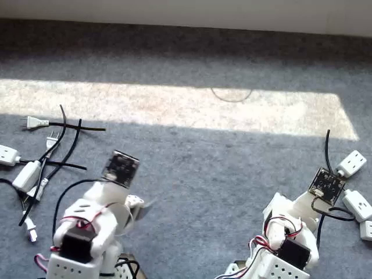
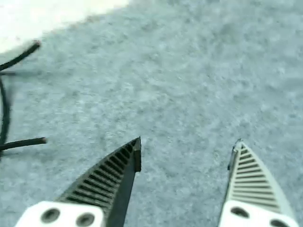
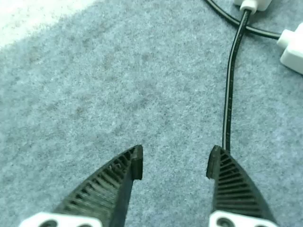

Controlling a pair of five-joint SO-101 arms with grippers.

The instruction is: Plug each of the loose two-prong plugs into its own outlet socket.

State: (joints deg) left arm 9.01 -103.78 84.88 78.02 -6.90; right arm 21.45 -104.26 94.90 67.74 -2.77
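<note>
On the grey carpet [image 1: 221, 174], white two-prong plugs [image 1: 36, 122] lie loose near our left gripper [image 2: 188, 144], white outlet sockets [image 1: 352, 163] near our right gripper [image 3: 175, 150]; both pincers are spread and empty. We judge nothing is plugged yet.

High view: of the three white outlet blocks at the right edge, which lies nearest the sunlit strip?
The topmost white plastic outlet block, tilted; the other two sit below it, farther from the sunlit strip.

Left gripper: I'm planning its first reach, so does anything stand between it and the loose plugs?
Nothing visible does. The left gripper hangs open over bare carpet; toward the loose plugs lie only their own black cords.
</note>
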